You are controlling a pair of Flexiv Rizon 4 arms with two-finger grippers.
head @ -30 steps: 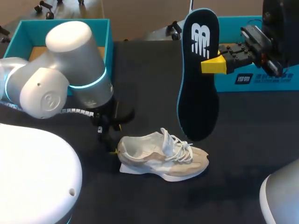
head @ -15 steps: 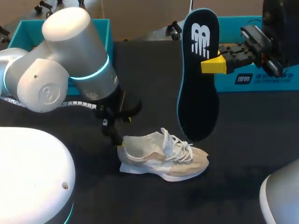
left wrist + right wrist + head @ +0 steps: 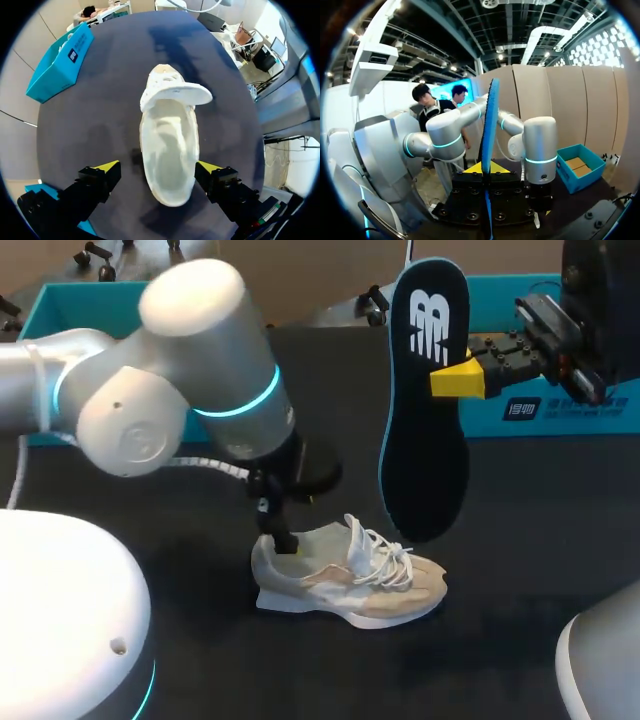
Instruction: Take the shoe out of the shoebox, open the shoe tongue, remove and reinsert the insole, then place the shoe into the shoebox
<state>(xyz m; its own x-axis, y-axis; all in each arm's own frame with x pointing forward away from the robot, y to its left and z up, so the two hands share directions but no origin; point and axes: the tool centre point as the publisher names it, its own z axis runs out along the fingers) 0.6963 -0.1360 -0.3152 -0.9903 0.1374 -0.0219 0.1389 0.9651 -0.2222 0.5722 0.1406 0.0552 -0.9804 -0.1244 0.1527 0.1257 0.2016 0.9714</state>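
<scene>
Our left arm comes in from 9 o'clock, and its pincer (image 3: 280,540) hangs just over the heel of the cream sneaker (image 3: 345,575); in the left wrist view that pincer (image 3: 159,166) is released, one yellow-tipped finger on each side of the sneaker's (image 3: 170,150) heel end, with bare counter (image 3: 100,115) showing only between the left finger and the shoe; the tongue (image 3: 175,92) is folded forward, away from the pincer, so the hollow inside lies open to view.

The sneaker rests on its sole on the black counter (image 3: 540,530) near 6 o'clock of the middle, heel toward 9 o'clock and toe toward 3 o'clock.

Our right pincer (image 3: 455,378), coming in from 2 o'clock, is clenched on the dark, teal-edged insole (image 3: 425,400); the insole hangs upright in the air above and beyond the sneaker's toe, apart from it, long axis running 12 to 6 o'clock; in the right wrist view it (image 3: 490,125) stands edge-on between that pincer's (image 3: 486,167) fingers.

The open teal shoebox (image 3: 80,300) sits at 10 o'clock, partly behind our left arm; a second teal box stands at 2 o'clock.
</scene>
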